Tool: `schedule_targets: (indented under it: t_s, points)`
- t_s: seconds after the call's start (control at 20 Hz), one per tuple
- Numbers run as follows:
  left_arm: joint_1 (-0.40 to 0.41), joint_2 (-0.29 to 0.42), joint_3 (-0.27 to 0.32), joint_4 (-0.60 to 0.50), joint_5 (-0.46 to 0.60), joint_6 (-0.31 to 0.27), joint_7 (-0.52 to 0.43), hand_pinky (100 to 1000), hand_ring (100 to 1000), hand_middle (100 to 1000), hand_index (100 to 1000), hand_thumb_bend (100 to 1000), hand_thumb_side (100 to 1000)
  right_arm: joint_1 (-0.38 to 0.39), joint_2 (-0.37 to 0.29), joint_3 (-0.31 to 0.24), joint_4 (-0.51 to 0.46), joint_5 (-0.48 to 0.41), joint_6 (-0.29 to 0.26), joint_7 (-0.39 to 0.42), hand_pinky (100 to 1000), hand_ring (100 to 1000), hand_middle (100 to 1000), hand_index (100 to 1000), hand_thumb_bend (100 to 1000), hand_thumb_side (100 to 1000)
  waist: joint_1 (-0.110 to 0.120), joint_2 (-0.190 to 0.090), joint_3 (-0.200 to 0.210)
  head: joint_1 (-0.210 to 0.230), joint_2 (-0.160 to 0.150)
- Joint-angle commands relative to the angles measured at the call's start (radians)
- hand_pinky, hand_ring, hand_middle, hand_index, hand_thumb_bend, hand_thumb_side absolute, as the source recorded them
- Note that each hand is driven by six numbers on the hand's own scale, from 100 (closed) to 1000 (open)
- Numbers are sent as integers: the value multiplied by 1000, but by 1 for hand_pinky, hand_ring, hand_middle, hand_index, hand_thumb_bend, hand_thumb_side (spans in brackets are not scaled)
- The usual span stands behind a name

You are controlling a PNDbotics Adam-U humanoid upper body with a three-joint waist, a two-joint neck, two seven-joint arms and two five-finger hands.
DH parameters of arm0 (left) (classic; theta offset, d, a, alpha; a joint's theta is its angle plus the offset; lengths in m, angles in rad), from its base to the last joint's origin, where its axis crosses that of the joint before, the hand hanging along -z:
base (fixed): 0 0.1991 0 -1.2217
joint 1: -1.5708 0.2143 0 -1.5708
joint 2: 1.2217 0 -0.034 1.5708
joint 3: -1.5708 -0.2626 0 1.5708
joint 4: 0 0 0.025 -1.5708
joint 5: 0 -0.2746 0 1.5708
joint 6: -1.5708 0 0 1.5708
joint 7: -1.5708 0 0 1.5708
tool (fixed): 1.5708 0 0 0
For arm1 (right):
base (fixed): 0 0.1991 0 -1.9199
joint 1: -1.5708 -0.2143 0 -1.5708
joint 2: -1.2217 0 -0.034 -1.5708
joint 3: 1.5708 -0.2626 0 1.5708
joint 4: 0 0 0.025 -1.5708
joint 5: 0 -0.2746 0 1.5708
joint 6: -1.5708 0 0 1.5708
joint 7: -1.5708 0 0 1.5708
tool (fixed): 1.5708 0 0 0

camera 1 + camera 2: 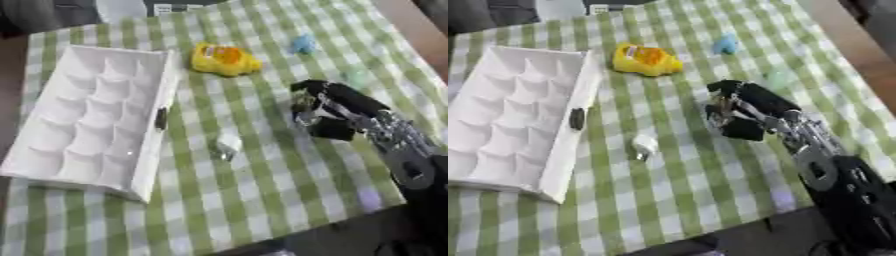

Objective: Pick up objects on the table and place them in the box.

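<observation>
Hovering over the checked worktop (pixel 262 200) with right robot hand (pixel 741 117) curled, apparently holding nothing, near small pale object (pixel 643 146) lying beside white box (pixel 87 115); likely light and rigid, best pinching across its sides.

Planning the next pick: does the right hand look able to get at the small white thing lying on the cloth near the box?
Probably yes. The right hand hovers just to the right of the small white thing, with only bare checked cloth between them. The white box lies on its far side, out of the way.
</observation>
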Motion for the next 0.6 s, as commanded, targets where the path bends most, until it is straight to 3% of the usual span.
schedule_targets:
  t_s: [0.05, 0.1, 0.15, 0.25, 0.3, 0.35, 0.4, 0.55, 0.6]
  points:
    - [-14, 12, 3, -13, 3, -1, -3, 751, 631, 907, 865, 266, 888, 4, -2, 11, 7, 17, -6, -4, 494, 638, 805, 966, 100, 755, 13, -8, 1, -3, -2]
    - [-14, 12, 3, -13, 3, -1, -3, 751, 631, 907, 865, 266, 889, 3, -1, 9, 7, 17, -4, -11, 389, 548, 757, 932, 100, 624, 13, -8, 1, -3, -2]
    - [-14, 12, 3, -13, 3, -1, -4, 751, 631, 907, 865, 266, 889, 3, 0, 9, 8, 18, 0, -19, 389, 548, 757, 932, 100, 624, 13, -8, 1, -3, -2]
    - [-14, 11, 3, -13, 4, -1, -4, 751, 631, 907, 865, 265, 889, 3, 0, 10, 9, 19, 6, -30, 310, 482, 712, 900, 100, 533, 12, -8, 1, -3, -2]
    - [-14, 11, 3, -13, 4, -1, -4, 751, 631, 907, 865, 265, 890, 2, 0, 10, 10, 21, 10, -34, 263, 448, 678, 872, 100, 413, 12, -8, 2, -4, -2]
    - [-14, 11, 3, -13, 4, -1, -4, 751, 631, 907, 865, 265, 890, 2, 1, 10, 12, 23, 14, -37, 259, 446, 676, 869, 100, 406, 12, -7, 2, -4, -2]
    - [-14, 11, 3, -13, 4, -1, -4, 751, 631, 908, 865, 263, 892, 1, 1, 8, 15, 26, 22, -41, 180, 395, 613, 816, 100, 164, 11, -7, 2, -4, -2]
    - [-14, 10, 2, -14, 4, 0, -3, 751, 631, 908, 865, 264, 892, -5, 3, 9, 24, 38, 49, -61, 130, 362, 577, 781, 100, 114, 9, -6, 4, -5, -2]
    - [-14, 10, 2, -14, 5, 0, -3, 751, 631, 908, 865, 264, 893, -7, 5, 9, 26, 41, 55, -70, 100, 297, 500, 708, 100, 100, 9, -6, 5, -5, -2]
